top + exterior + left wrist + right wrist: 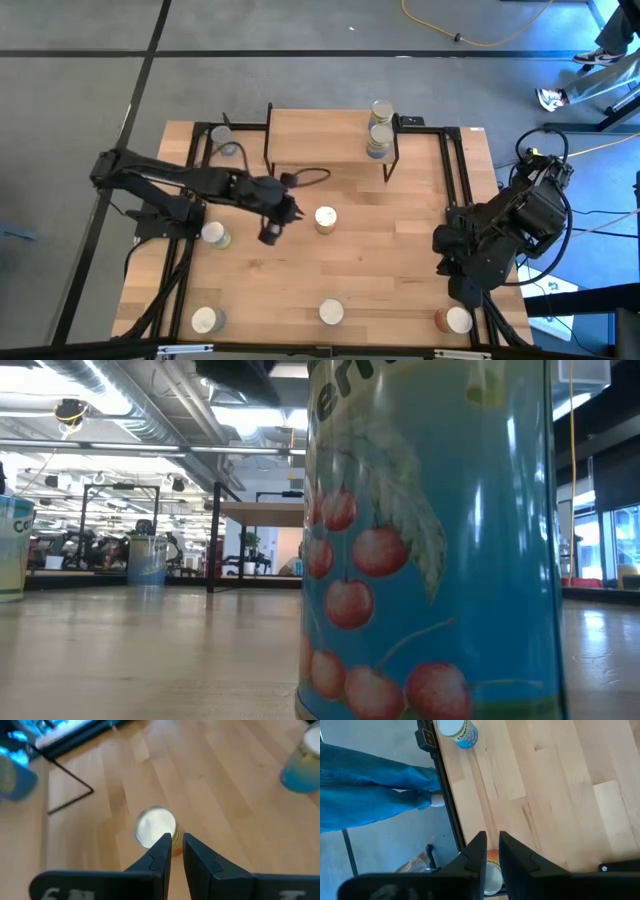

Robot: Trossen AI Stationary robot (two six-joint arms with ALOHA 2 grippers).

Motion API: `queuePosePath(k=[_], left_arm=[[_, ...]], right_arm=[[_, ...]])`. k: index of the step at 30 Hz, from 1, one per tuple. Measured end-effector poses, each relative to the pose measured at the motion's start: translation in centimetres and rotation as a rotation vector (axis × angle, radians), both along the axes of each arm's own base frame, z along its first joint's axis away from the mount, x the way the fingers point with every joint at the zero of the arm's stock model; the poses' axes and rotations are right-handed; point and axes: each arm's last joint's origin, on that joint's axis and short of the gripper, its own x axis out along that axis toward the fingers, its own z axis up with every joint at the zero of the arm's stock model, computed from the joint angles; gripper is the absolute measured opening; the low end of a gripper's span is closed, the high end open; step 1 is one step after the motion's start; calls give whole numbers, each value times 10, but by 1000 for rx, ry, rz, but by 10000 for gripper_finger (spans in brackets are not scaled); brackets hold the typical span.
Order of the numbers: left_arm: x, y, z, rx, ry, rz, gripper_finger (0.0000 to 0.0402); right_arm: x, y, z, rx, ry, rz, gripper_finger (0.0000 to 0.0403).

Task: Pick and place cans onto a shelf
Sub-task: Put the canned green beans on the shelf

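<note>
high view, left end effector point(272, 232) nearly together, empty, beside mid-table can point(326, 219), right end effector point(462, 296) likewise near table edge point(487, 200)

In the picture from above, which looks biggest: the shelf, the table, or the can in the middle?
1. The table, biggest.
2. The shelf.
3. The middle can, smallest by far.

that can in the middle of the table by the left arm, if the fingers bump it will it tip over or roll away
The can stands upright on its flat end, so a light nudge would probably slide it rather than tip it. It looks short and squat, so fairly stable. If knocked onto its round side, it would likely roll across the smooth wooden table.
</note>
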Motion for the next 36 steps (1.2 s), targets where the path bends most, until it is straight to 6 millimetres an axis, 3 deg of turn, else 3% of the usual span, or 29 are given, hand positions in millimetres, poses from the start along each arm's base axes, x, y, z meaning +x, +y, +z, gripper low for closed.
queuePosePath(k=[6,15,26,36], left_arm=[[24,-7,-22,35,15,-37,41],[45,-10,-57,97,118,-120,41],[60,-10,-78,266,140,-168,41],[62,-10,-80,309,142,-128,41]], right_arm=[[0,0,0,0,0,1,52],[0,0,0,-13,-13,-7,52],[1,0,0,-13,-12,-8,52],[1,-1,0,-28,-28,-18,52]])
